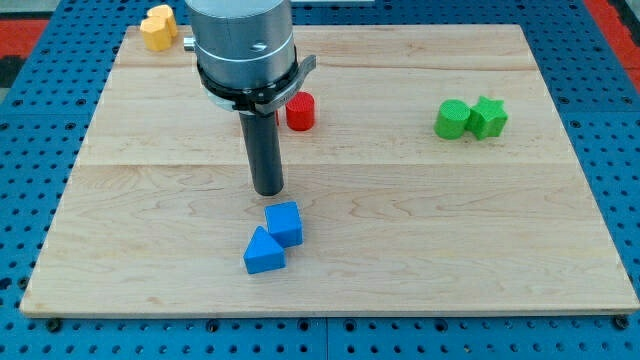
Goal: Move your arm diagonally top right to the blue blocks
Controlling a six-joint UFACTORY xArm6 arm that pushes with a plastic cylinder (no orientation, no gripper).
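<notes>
Two blue blocks near the middle of the wooden board (420, 250), toward the view's bottom: a blue cube (285, 222) and, touching it at the lower left, a blue triangular block (263, 253). My tip (267, 191) just above the blue cube, toward the view's top and slightly left, close to it but apart, with a thin strip of bare wood between. A plain rod, nothing to spread or pinch, nothing held; tip end down at the board surface, no block against it. One red cylinder (301, 111) beside the rod's upper part on the view's right, partly hidden by the arm's grey housing (243, 45); a second red block partly hidden behind the rod. Two green blocks well apart at the view's right, touching each other: a rounded green block (452, 119) and a green star-shaped block (488, 116). Two yellow-orange blocks (157, 26) pressed together at the top left corner, shapes hard to make out. Eight blocks counted in all. Blue pegboard (30, 160) around the board.
</notes>
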